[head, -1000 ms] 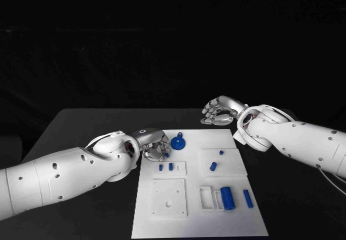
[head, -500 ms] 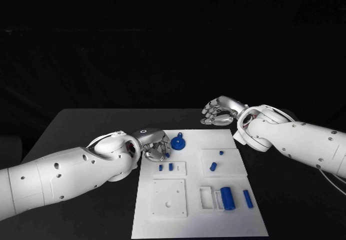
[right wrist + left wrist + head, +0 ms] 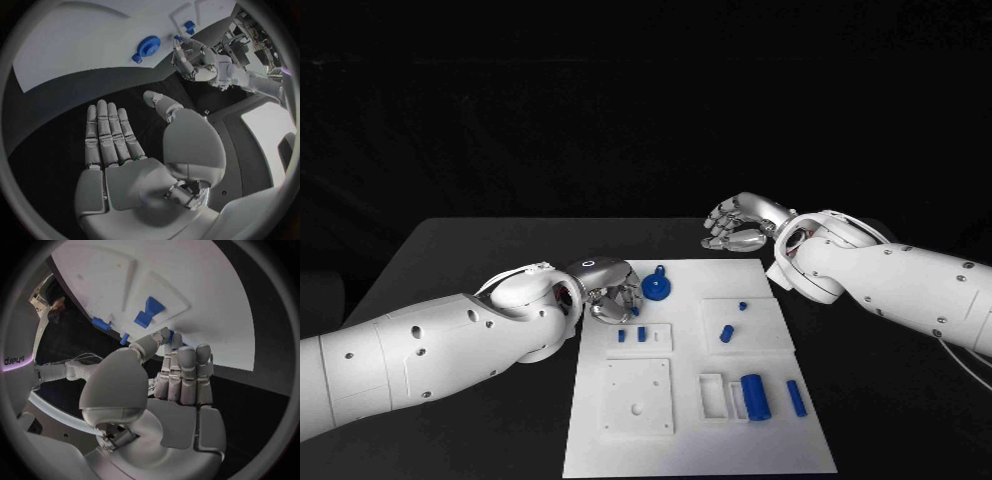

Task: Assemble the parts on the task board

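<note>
Task board (image 3: pixel 697 430) sits centre-frame on the desk (image 3: pixel 473 250), parts unmoved from a second ago. Left hand (image 3: pixel 607 298) fingers (image 3: pixel 182 365) curled at its upper-left edge; can't tell if pinching anything. Right hand (image 3: pixel 741 222) fingers spread, empty, hovering upper right. No progress.

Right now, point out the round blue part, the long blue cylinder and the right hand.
round blue part (image 3: pixel 656 289), head view, disc face
long blue cylinder (image 3: pixel 756 396), head view, mid-body
right hand (image 3: pixel 128 150), right wrist view, palm

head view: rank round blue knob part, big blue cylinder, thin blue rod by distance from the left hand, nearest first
1. Round blue knob part, beside the left hand at the board's far end.
2. Big blue cylinder, near end, right of centre.
3. Thin blue rod, just beyond it, rightmost.
</note>
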